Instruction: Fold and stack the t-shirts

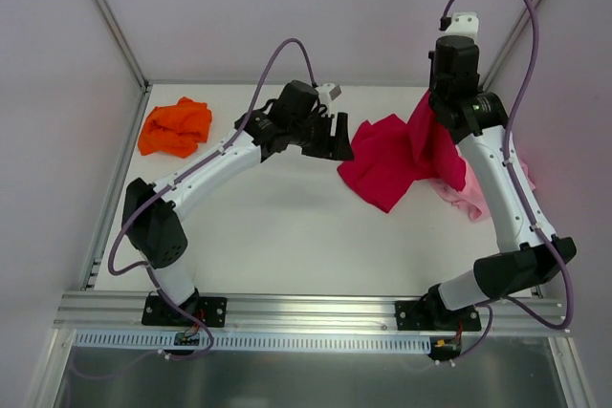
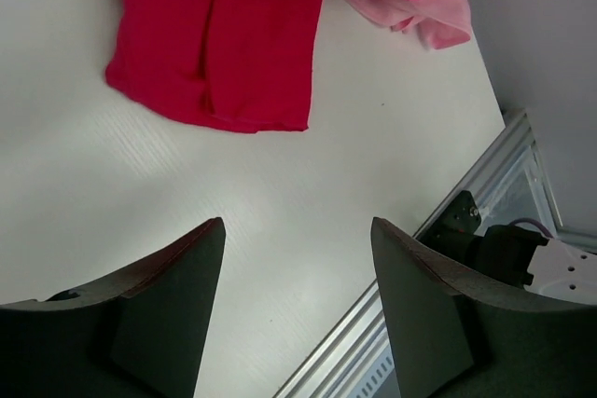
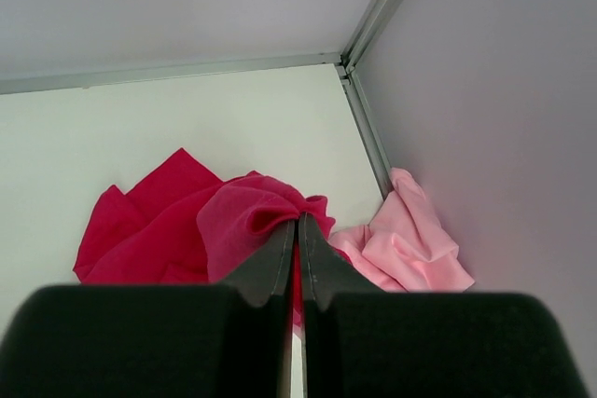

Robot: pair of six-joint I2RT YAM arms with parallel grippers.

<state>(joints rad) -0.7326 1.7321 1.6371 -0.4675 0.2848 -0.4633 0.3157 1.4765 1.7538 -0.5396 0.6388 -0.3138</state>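
While your left gripper (image 2: pixel 298 230) hangs over bare table (image 1: pixel 287 226) with its jaws standing wide and nothing between them, your right gripper (image 3: pixel 298 221) is pinched tight on a bunched fold of the crimson t-shirt (image 1: pixel 392 164). You can see a thin strip of red cloth caught between the closed fingers (image 3: pixel 266 272) in the right wrist view.

From above, the crimson t-shirt is drawn up to a peak at the right gripper, near the far right corner of the table. The rest of it drapes down and spreads toward the middle of the table, where its lower part lies flat. Your left gripper sits just beside that spread edge, on its left, apart from the cloth.

You have the pink t-shirt (image 1: pixel 459 193) crumpled along the right edge of the table, partly under the crimson one and partly hidden behind the right arm. Your orange t-shirt (image 1: pixel 175 126) lies in a loose heap near the far left corner, well apart from the other two and from both grippers.
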